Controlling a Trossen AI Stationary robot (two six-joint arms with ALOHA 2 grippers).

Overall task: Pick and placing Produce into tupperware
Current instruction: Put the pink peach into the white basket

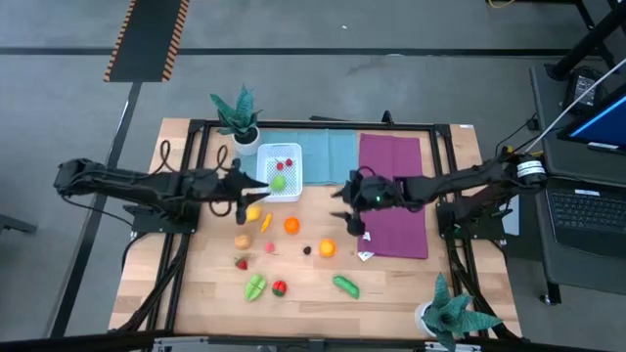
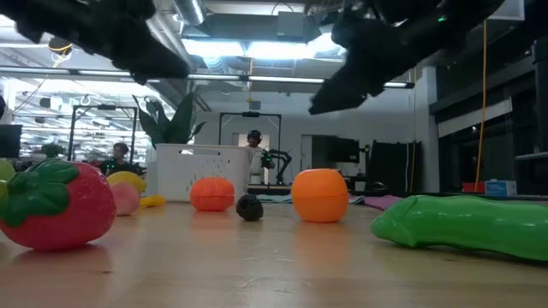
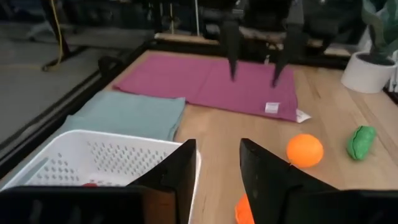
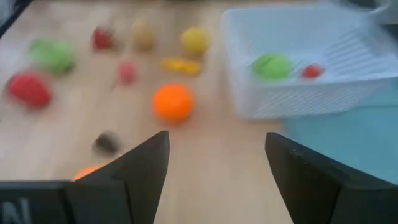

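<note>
The left gripper (image 1: 246,198) hangs just beside the near edge of the white perforated container (image 1: 279,170), above the table. Its two dark fingers (image 3: 177,177) stand a little apart with nothing seen between them, so I judge it released and empty. It is fairly high at the container's wall, close to the yellow piece (image 1: 253,213) on the wood. I think it is moving there because the nearest loose pieces lie directly under it.

The right gripper (image 1: 349,203) is over the edge of the purple cloth (image 1: 391,196), pointing toward the container. Its fingers (image 4: 134,171) are spread wide and hold nothing. It seems to be moving, aimed across the table where the fruits lie.

The container sits on the teal cloth (image 1: 323,152), beside a potted plant (image 1: 240,117). Inside it are a green fruit (image 1: 279,182) and small red pieces (image 1: 285,163), so part of the job looks done.

Most of the produce is on the wooden table (image 1: 196,293): an orange ball (image 1: 290,225), another orange piece (image 1: 327,248), a small dark piece (image 1: 307,249), a tan piece (image 1: 243,241), a strawberry (image 1: 241,262), a light green piece (image 1: 254,286), a red piece (image 1: 280,287) and a long green vegetable (image 1: 345,286). They lie well apart from each other, which should make each one easy to take alone.
</note>
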